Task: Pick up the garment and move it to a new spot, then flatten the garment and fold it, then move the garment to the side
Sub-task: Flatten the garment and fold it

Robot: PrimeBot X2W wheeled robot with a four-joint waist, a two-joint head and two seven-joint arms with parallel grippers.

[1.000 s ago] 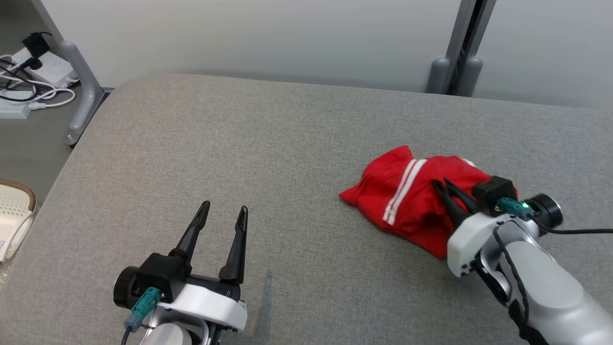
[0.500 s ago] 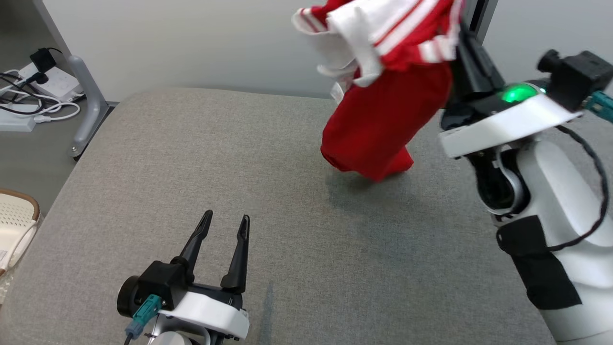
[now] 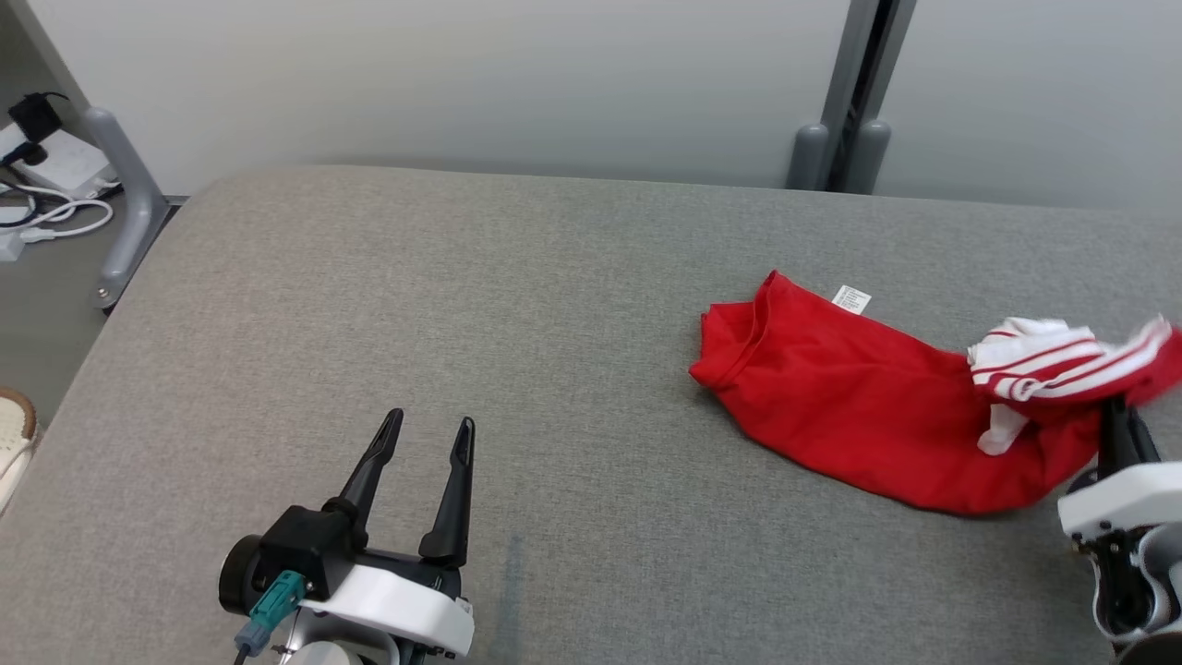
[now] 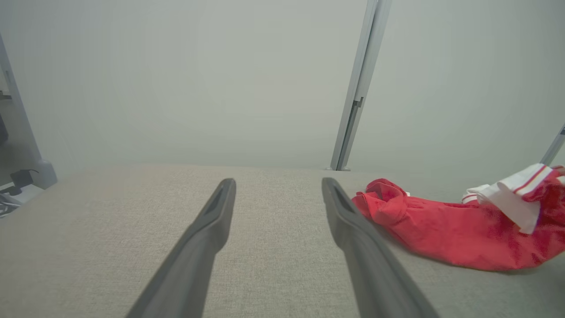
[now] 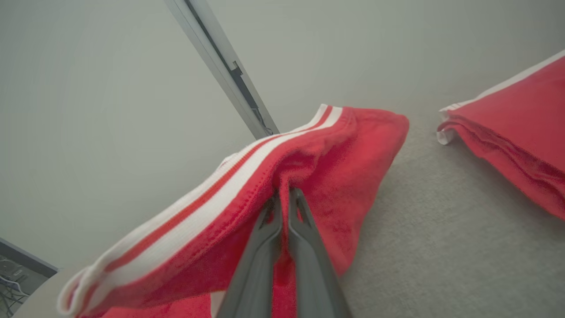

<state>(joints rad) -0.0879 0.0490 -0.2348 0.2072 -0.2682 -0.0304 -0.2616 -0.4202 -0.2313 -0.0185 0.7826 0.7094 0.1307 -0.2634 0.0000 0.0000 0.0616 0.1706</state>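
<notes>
- right claw (image 5: 282, 198): shut tight, pinching a fold of the red garment (image 3: 859, 406) just under its white-and-red striped band (image 3: 1062, 356). Fingers come up into the cloth at the right edge of the head view.
- pinched end sits lifted off the grey counter (image 3: 462, 277). The rest drapes down and lies on the counter's right half, stretched out leftward from the claw.
- garment's left end is bunched into a rolled edge. A small white label (image 3: 850, 298) pokes out along the back side.
- left claw (image 3: 431, 418): wide open, nothing in it, low over the near left part of the counter. Fingers point toward the wall, well apart from the garment.
- left wrist view: garment lies to the right of that claw's right finger, not touching.
- right wrist view: another red fold with a white edge lies flat on the counter at the right. It's a separate piece.
- background: metal post (image 3: 854, 92) against the pale wall behind the counter, cables (image 3: 69, 214) on the floor at far left.
</notes>
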